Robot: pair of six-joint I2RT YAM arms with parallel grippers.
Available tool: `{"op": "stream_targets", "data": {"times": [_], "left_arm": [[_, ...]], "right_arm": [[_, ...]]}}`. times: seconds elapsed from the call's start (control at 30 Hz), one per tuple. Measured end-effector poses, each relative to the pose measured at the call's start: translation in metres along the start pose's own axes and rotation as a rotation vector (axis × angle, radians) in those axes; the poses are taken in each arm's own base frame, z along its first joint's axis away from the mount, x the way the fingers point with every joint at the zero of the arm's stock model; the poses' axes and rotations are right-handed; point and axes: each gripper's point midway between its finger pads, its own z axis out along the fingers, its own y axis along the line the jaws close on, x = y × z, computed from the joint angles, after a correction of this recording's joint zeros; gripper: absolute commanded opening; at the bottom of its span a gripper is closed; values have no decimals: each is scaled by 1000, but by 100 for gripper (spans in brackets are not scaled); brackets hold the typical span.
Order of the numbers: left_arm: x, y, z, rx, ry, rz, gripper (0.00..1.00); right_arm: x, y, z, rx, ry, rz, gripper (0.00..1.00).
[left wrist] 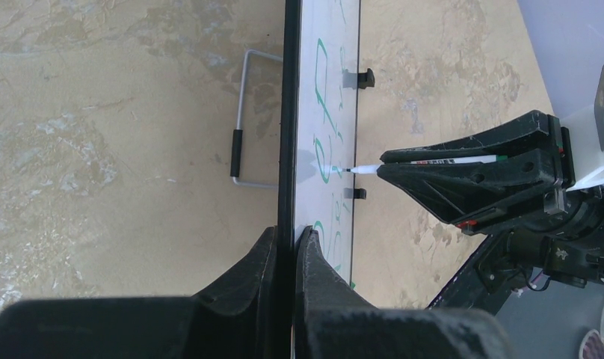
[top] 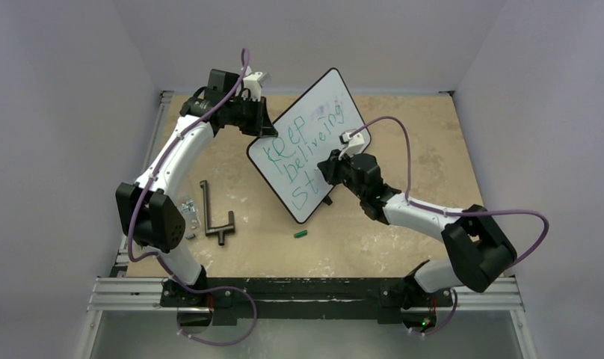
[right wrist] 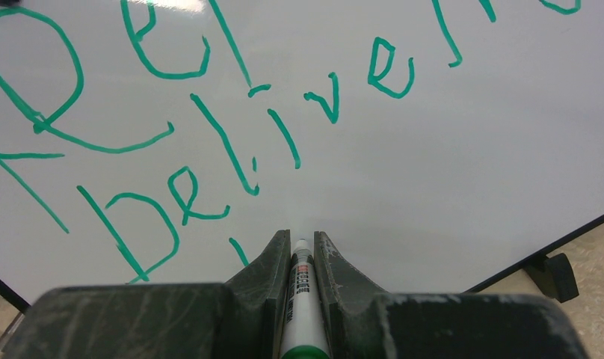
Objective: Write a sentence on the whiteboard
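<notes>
Right tool (right wrist: 302, 239) pinching marker (right wrist: 301, 299), tip on whiteboard (right wrist: 448, 164) — (left tool (left wrist: 286, 233) clamps edge)

— How is the left arm set?
— The left arm (top: 172, 157) rises along the left side of the whiteboard (top: 325, 101) with its elbow bent. The left gripper (left wrist: 290, 233) is clamped on the board's edge, one finger on each face.
— And the right?
— The right arm (top: 422, 213) stretches in low from the whiteboard's right. The right gripper (right wrist: 302, 238) is closed around a green marker (right wrist: 303, 299), its tip against the board's written face.
</notes>
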Motion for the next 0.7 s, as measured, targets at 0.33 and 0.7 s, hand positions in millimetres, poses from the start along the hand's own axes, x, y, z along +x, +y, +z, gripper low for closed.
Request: {"op": "stream_targets", "data": {"times": [0.33,0.7], "left_arm": [[-1,1,-1,-3,-4,3,0],[-1,1,-1,-2,-4,11,0]], "right_arm": [[-1,1,4,-19,-11,4,0],[26,-11,-5,-3,27,7,0]]}}
